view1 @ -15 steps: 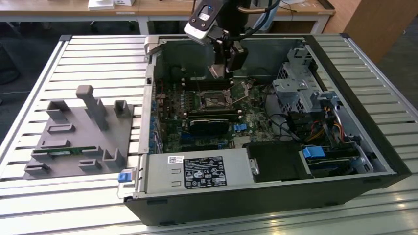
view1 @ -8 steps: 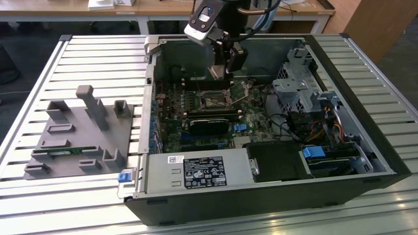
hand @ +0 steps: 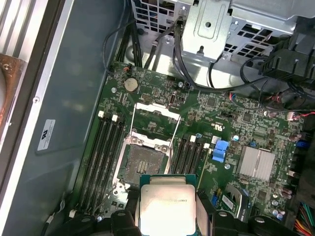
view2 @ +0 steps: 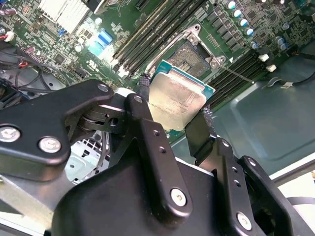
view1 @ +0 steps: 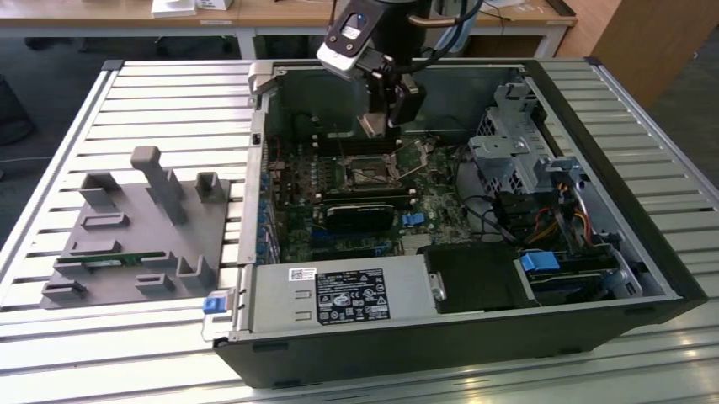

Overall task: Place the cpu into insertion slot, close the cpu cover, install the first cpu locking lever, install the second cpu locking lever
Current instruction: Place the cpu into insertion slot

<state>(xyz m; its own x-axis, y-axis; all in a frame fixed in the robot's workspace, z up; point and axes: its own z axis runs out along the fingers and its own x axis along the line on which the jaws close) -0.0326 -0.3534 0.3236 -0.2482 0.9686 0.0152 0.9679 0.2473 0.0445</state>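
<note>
From my station I see the gripper clamped on the cpu, its black fingers closed to the chip's width and pressing two opposite edges, so the pale metal top lies bare between them in both wrist views. The chip is held in the air over the green board, tilted a little in the second wrist view, and not seated in anything. The insertion slot is open, its dark centre uncovered, and the chip is near it but clearly apart from it. The cpu cover is swung back from the socket, its silvery frame lying over the board just beyond the slot. Thin wire levers run along the sides of the cover. Long black memory slots flank the socket on both sides. In the exterior view the arm reaches down in the upper middle of the frame, into the open computer case, which lies on a slatted table. A grey holder block sits on the table at the exterior view's left, close beside the case.
</note>
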